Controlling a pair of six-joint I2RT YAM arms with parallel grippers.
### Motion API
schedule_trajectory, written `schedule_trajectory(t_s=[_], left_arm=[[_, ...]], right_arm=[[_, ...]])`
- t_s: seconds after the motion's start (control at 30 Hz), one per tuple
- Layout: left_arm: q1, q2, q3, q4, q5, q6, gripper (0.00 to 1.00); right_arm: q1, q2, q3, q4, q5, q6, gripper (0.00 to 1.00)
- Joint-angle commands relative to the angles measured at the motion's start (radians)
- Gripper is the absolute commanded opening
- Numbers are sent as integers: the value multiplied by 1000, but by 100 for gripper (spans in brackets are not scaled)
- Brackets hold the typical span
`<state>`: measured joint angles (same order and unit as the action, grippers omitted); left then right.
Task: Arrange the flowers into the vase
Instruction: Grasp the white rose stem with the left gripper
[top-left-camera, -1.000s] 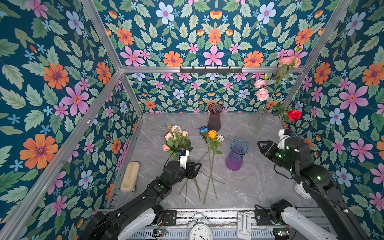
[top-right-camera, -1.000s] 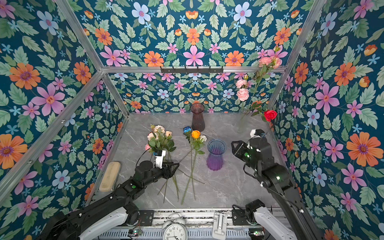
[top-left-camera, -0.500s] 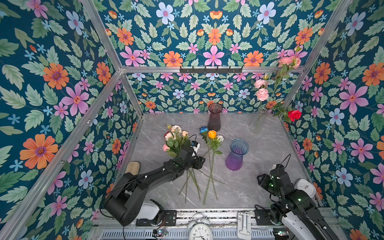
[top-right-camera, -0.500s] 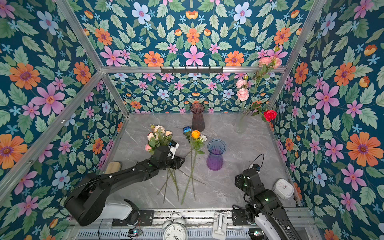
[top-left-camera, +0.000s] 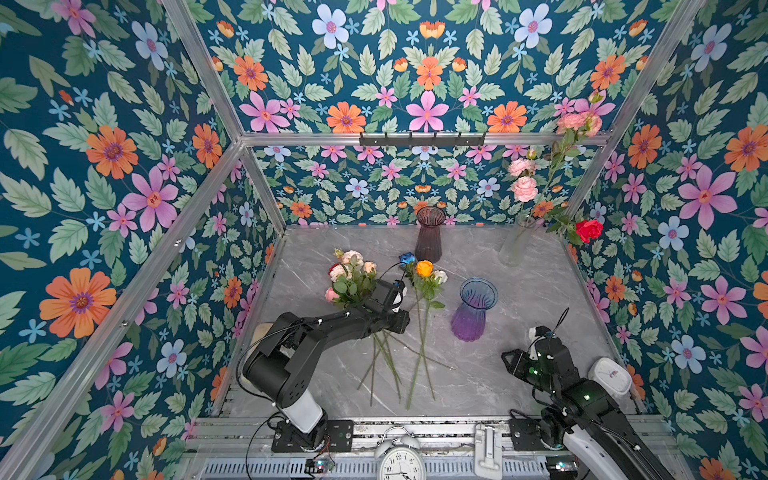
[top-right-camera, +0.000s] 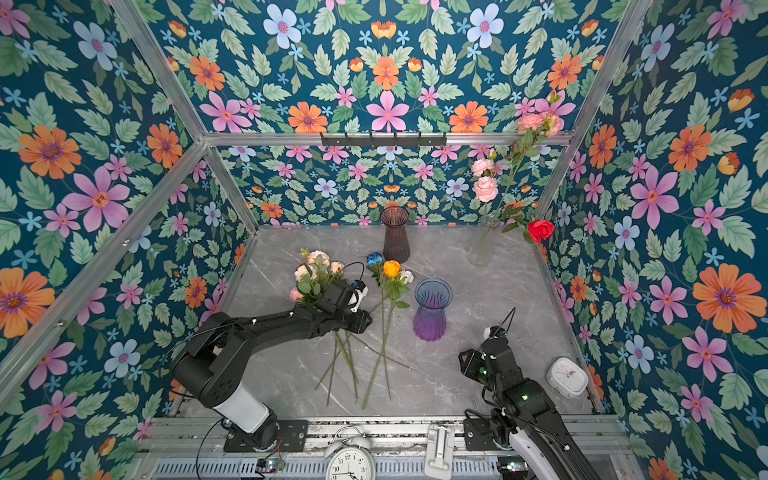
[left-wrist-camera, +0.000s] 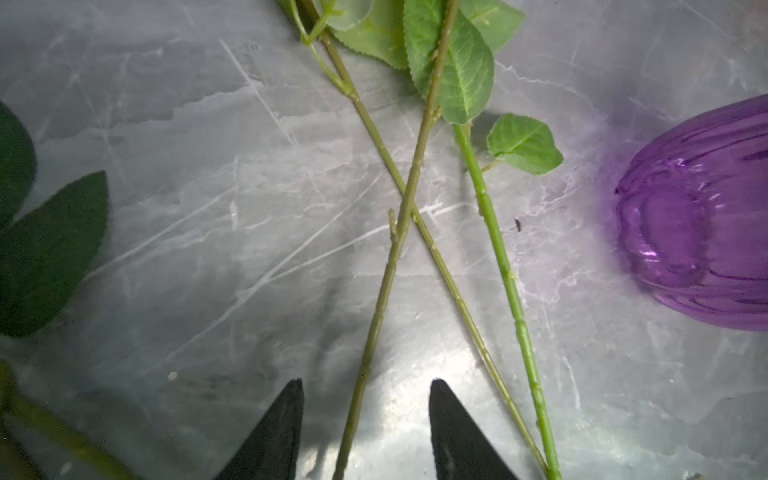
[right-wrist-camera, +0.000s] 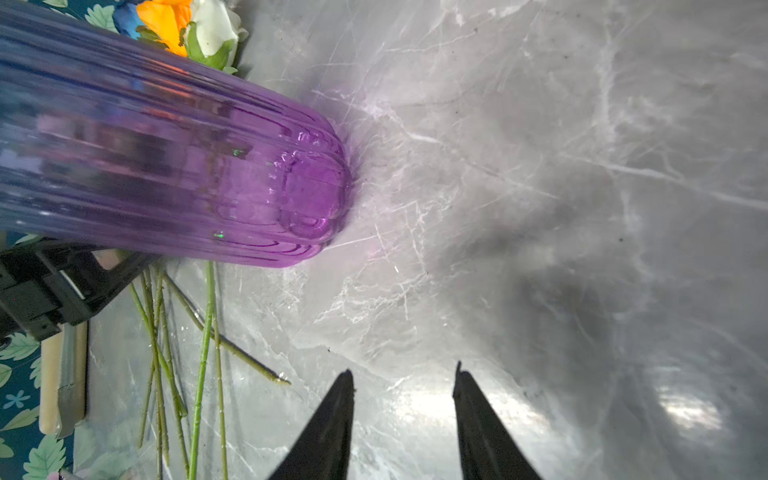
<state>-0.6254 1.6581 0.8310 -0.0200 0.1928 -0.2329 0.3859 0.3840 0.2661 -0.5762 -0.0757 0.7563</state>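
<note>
Grey marble tabletop (top-left-camera: 532, 299): green-stemmed artificial flowers (top-left-camera: 424, 269) lie mid-frame, left of purple ribbed glass vase (top-left-camera: 473, 311); likely light, springy, pinch bare mid-stem; left gripper (left-wrist-camera: 365, 382) unclenched astride one stem (left-wrist-camera: 376, 316), right gripper (right-wrist-camera: 402, 370) unclenched, empty.

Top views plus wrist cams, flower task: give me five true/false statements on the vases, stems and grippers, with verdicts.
1. The purple vase stands upright and empty. True.
2. The left gripper is clamped shut on a flower. False: its jaws stand apart, with one green stem running between them.
3. The right gripper holds nothing. True.
4. The red rose lies on the table among the loose flowers. False: it sits in the clear vase in the back right corner.
5. The dark vase at the back is full. False: it is empty.
</note>
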Motion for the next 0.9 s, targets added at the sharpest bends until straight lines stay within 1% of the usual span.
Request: schedule_trajectory(t_s=[0.0, 0.1, 0.2, 0.33, 0.47, 0.6, 0.73, 0.87], left_arm=[[1, 22, 19, -14, -25, 13, 49], [1, 41, 32, -19, -44, 15, 47], [0, 50, 35, -12, -27, 14, 38], [-2, 55, 42, -6, -8, 4, 26], [-2, 32, 46, -8, 1, -5, 15], [-2, -16, 51, -2, 29, -18, 6], [-2, -84, 48, 19, 59, -40, 0], [-2, -157, 46, 25, 66, -56, 0]], right_arm=[[0, -21, -3, 36, -6, -25, 42], [0, -62, -13, 39, -43, -35, 42], [-1, -108, -20, 33, -50, -36, 42], [1, -148, -24, 13, -20, -25, 43], [0, -151, -24, 9, -13, -23, 44], [1, -145, -24, 10, -13, -22, 44], [0, -146, -24, 9, -12, -23, 44], [-1, -147, -24, 9, -18, -21, 44]])
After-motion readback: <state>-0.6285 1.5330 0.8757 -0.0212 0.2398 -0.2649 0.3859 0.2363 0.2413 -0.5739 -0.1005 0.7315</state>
